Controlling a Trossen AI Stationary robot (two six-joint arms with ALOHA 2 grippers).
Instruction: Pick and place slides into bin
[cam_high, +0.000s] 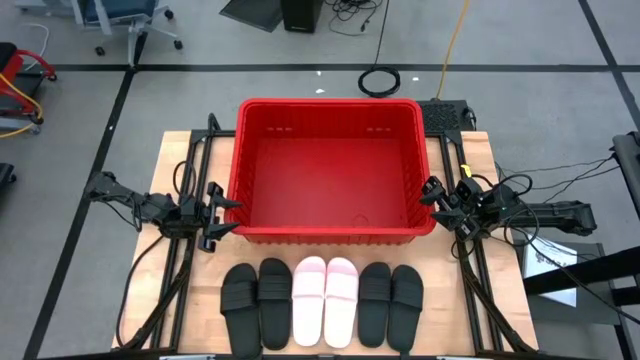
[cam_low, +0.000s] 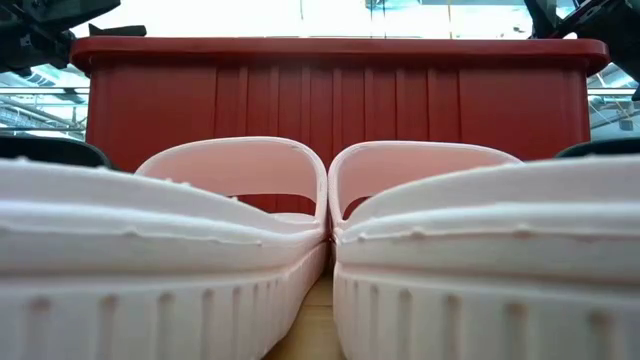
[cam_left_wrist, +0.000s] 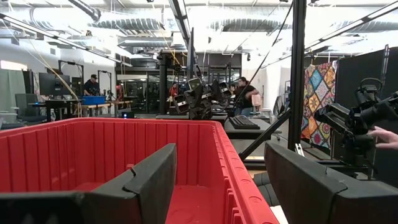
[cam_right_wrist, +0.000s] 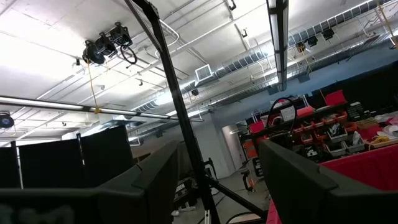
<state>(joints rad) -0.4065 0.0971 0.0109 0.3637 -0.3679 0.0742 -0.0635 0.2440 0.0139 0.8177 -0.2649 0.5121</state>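
The red bin stands in the middle of the table. Six slides lie in a row at the near edge: two black slides on the left, two pink slides in the middle, two black slides on the right. The pink slides fill the low view. My left gripper is open and empty by the bin's left near corner, its fingers on either side of the bin's near wall. My right gripper is open and empty by the bin's right wall.
The bin's rim stands higher than the slides. Dark frame rails run along the table's left and right sides. A paper sheet lies off the right edge. People show in the room beyond.
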